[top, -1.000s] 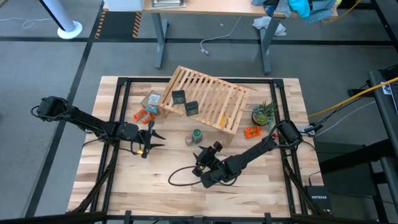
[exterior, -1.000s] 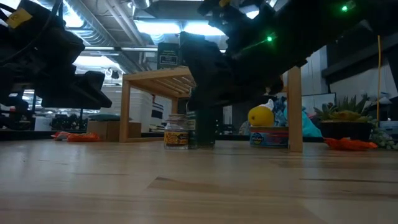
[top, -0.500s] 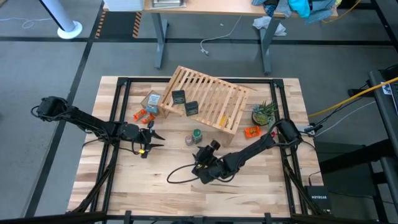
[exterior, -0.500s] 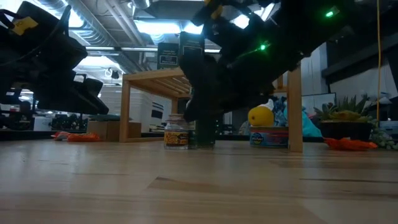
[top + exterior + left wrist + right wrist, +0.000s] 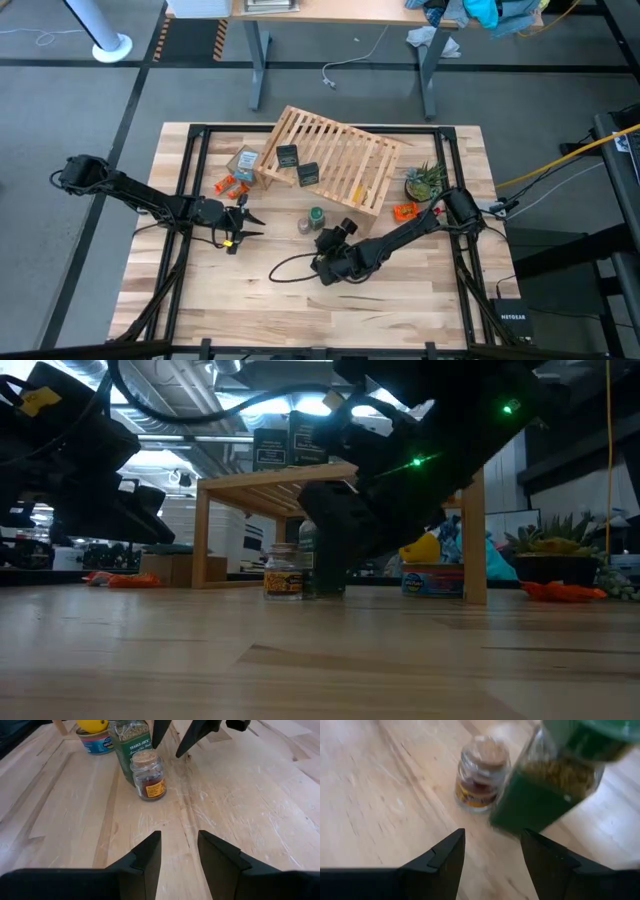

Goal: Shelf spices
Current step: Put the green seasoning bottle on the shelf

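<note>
Right tool (image 5: 333,238) sits low over the middle of the light wooden desk (image 5: 260,300), just near-side of the green round spice jar with the green cap (image 5: 317,216). Its two dark fingers (image 5: 445,857) stand apart with nothing between them; the jar is ahead of the gap, not yet inside it. Just left of the jar, almost touching it, stands the tiny clear glass jar with a cork top and orange label (image 5: 304,226).

Step in hand, by judgement: closing in on the green jar for a pick. To do it well, the right tool should line the gap up on the jar's body below the cap and slide one finger into the slim space between the two jars without clipping the glass one, which looks easy to tip. A slow approach, and closing only once the jar sits deep between the fingers, would suit.

Left tool (image 5: 246,222) waits over the desk to the left, fingers (image 5: 145,857) a little apart and empty, pointing toward the two jars.

The large light-wood slatted shelf (image 5: 345,150) stands tilted at the far side, raised on legs. Two dark squarish jars with pale labels (image 5: 288,156) (image 5: 308,174) already rest on its left part; the right part of the slats shows bare.

Room for moving: open desk near and left of the jars. The shelf's near edge lies close behind the green jar, so the lift needs to go well up before crossing it.
</note>
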Tool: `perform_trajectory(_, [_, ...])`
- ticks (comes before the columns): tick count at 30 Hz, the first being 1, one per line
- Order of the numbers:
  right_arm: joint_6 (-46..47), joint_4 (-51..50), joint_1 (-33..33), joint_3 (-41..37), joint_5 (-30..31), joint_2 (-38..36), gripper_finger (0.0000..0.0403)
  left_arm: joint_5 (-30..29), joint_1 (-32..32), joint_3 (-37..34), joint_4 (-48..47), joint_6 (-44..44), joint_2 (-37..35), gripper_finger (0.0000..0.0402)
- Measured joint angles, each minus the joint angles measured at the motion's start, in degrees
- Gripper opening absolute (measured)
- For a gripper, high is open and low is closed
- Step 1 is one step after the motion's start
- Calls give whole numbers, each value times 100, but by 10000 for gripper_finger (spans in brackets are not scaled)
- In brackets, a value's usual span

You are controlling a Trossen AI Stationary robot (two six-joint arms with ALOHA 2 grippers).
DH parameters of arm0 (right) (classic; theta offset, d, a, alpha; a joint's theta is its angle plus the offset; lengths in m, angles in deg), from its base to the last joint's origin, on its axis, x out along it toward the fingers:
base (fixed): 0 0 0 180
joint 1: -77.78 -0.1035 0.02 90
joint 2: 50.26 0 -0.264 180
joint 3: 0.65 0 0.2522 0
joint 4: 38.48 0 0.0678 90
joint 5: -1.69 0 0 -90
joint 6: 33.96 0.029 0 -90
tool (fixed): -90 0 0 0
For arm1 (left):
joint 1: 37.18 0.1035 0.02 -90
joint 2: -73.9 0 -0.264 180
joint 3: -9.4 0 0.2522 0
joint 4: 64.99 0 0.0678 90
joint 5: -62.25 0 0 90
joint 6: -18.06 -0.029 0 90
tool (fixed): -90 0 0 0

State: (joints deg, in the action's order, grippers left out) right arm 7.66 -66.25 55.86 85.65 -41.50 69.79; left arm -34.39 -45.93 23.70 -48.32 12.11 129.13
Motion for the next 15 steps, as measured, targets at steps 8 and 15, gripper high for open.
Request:
perform_trajectory(8, [1093,-670,-17,-2,99,0,198,0,0,0,0,0,0,123])
perform_trajectory(15, [1855,-852,-23,-2,540,-38,198,0,0,0,-1,0,0,123])
